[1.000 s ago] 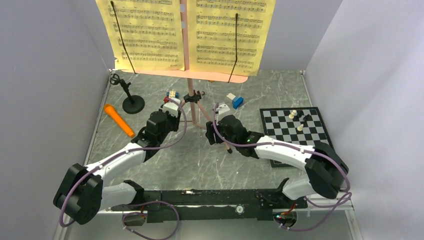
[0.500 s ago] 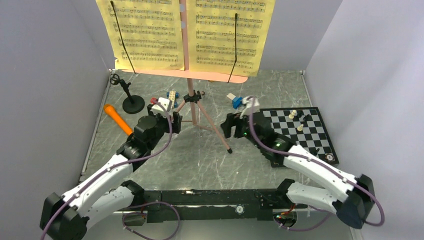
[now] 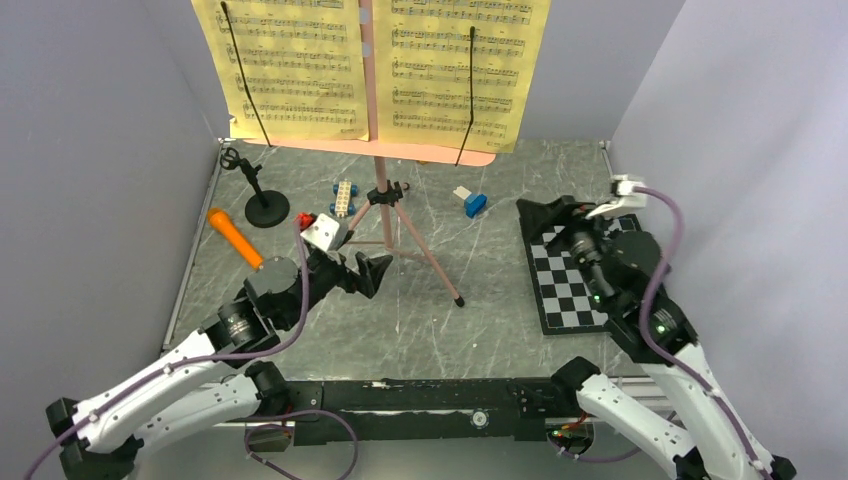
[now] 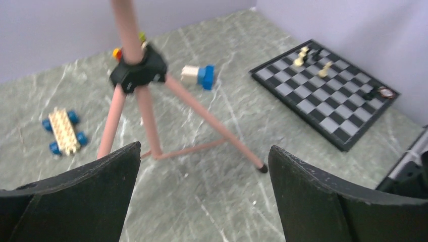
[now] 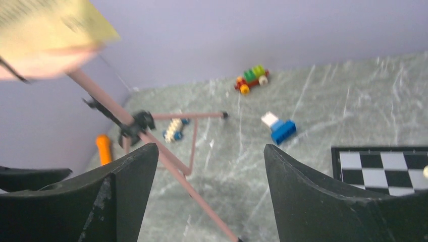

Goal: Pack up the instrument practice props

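- The tall pink music stand (image 3: 381, 170) stands upright in the middle of the overhead view. Its three legs are spread on the grey marbled table (image 3: 480, 300), and nothing grips it.
- Two yellow sheet-music pages (image 3: 290, 70) rest on its desk at the top of the frame, each under a thin black wire clip.
- The left gripper (image 4: 204, 146) hangs left of centre, near the tripod's left leg. Its jaws are spread wide with nothing between them, and its own camera sees the tripod through the gap.
- The right gripper (image 5: 209, 148) is raised over the upper left corner of the chessboard (image 3: 570, 295) at the right, jaws parted and empty too.
- The orange toy microphone (image 3: 237, 240) lies flat and slanted at the left, close to the wall.
- The small black mic stand (image 3: 266, 208) stands on its round base just above the microphone, not touching it.
- A cream-and-blue toy car (image 3: 343, 196) lies just left of the tripod hub, and a blue-and-white toy block (image 3: 470, 202) lies to the hub's right.
- A few chess pieces (image 4: 310, 55) stand at the board's far corner.
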### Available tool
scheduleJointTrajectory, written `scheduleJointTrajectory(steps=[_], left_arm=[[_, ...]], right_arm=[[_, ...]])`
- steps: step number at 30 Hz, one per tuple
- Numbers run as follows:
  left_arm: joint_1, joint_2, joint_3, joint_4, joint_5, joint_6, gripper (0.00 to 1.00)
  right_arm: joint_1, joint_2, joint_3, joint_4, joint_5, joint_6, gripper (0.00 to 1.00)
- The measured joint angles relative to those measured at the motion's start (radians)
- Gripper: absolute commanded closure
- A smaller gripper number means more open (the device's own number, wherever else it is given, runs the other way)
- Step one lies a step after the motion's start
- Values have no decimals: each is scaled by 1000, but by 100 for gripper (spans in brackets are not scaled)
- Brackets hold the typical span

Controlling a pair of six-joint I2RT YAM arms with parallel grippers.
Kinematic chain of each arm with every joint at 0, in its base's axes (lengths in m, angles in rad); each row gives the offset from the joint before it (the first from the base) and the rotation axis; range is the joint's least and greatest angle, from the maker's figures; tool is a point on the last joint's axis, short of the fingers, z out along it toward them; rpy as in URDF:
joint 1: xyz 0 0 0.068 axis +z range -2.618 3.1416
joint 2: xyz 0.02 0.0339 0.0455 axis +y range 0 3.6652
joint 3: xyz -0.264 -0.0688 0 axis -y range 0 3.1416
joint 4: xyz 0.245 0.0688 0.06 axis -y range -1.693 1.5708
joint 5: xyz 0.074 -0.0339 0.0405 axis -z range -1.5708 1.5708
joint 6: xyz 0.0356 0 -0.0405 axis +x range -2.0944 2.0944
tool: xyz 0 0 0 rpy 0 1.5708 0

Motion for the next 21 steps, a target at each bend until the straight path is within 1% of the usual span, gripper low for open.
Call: scheduleJointTrajectory(steps=[4, 8, 9, 11, 14, 16, 21], left_arm=[[-97, 68, 179, -37, -32, 33, 1], [-113, 137, 396, -47, -39, 40, 1], [-113, 152, 446, -40, -44, 39, 1], [-113, 167, 500, -18, -29, 41, 1], [-113, 184, 543, 31, 51, 42, 1], [-113, 232, 608, 43, 103, 43, 1], [-112, 448, 914, 12, 175, 59, 1]], right_arm=[[-1, -6, 139, -21, 0, -32, 18], [-2, 12, 247, -6, -45, -72, 17], [-2, 15, 257, 3, -62, -79, 17], [-2, 21, 259, 23, -98, -89, 16], [-2, 42, 253, 60, -128, -94, 16], [-2, 65, 247, 99, -146, -96, 16], [-2, 134, 241, 189, -181, -95, 16]])
